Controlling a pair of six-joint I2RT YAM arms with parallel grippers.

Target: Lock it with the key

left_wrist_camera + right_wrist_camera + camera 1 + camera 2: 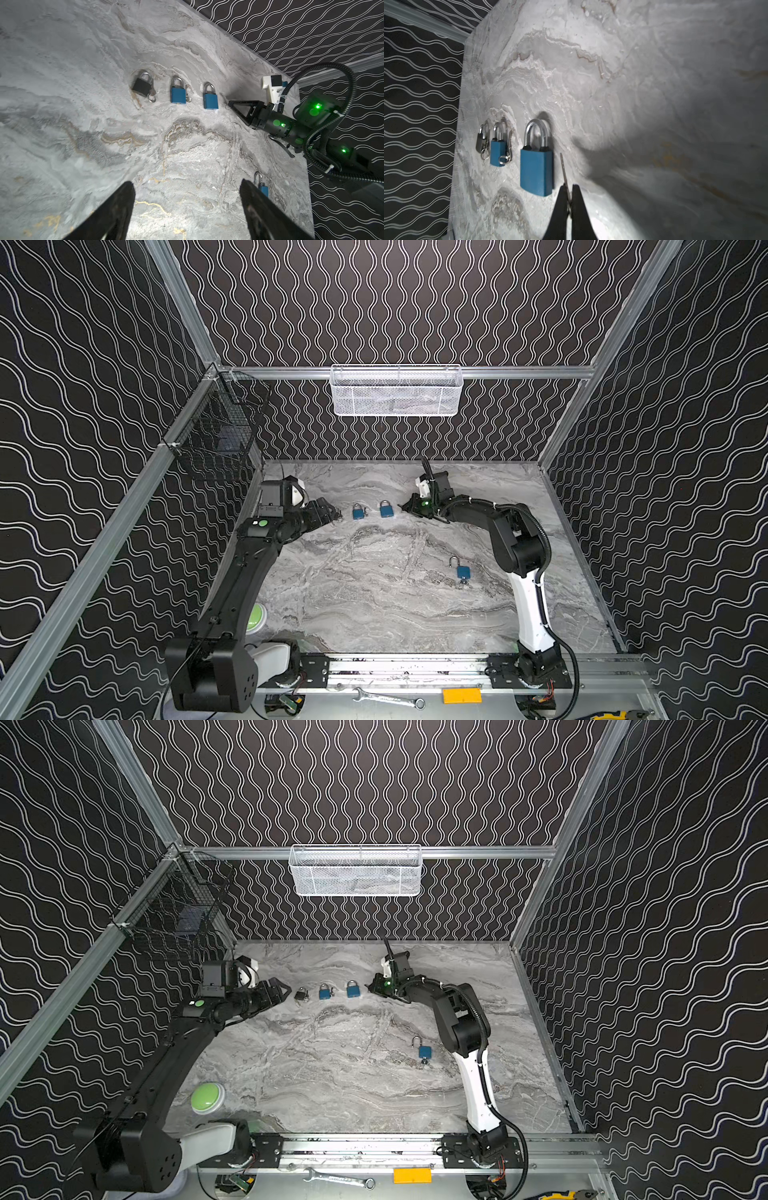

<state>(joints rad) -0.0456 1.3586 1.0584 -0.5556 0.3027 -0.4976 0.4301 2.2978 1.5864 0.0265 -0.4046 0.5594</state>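
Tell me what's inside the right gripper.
The right gripper pinches a silver key, blade sticking out beside the nearest blue padlock. The key's head is hidden between the fingers.

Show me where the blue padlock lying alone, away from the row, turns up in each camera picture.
Top view: lone padlock beside the right arm.
Top view: lone padlock, same spot.
Left wrist view: lone padlock partly behind the left claw.
Right wrist view: not in it.
Shared landmark: the row of padlocks, in all four.

Robot lab cell, aluminium frame (pixel 532 372)
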